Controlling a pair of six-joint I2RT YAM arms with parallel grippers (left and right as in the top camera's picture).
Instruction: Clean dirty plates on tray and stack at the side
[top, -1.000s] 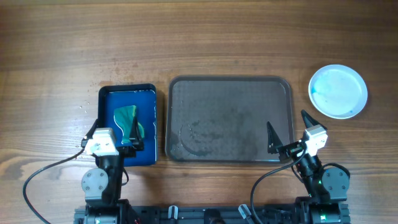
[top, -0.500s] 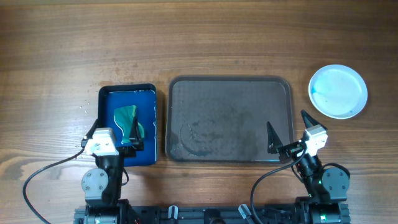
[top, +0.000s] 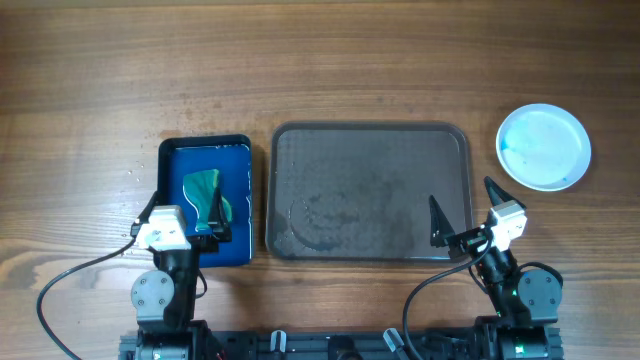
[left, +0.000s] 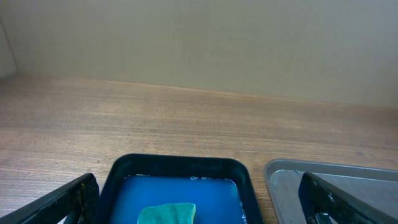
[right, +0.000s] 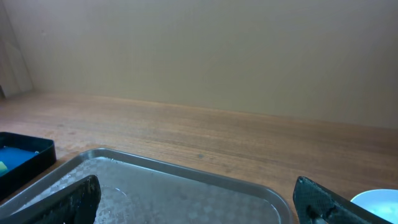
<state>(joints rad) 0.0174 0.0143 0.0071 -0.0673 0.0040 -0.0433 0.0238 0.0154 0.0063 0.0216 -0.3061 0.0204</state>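
Observation:
The grey tray (top: 368, 135) lies in the middle of the table, wet and with no plates on it; it also shows in the right wrist view (right: 186, 180). A white plate (top: 543, 146) sits on the wood at the far right, its edge showing in the right wrist view (right: 379, 202). A green sponge (top: 203, 186) lies in the blue-lined black basin (top: 205, 145), also seen in the left wrist view (left: 166, 213). My left gripper (top: 212, 215) hangs open over the basin's near end. My right gripper (top: 463, 212) is open and empty over the tray's near right corner.
The basin holds blue water (left: 180, 190) and stands just left of the tray. Bare wooden table lies beyond both. Cables run from both arm bases at the front edge.

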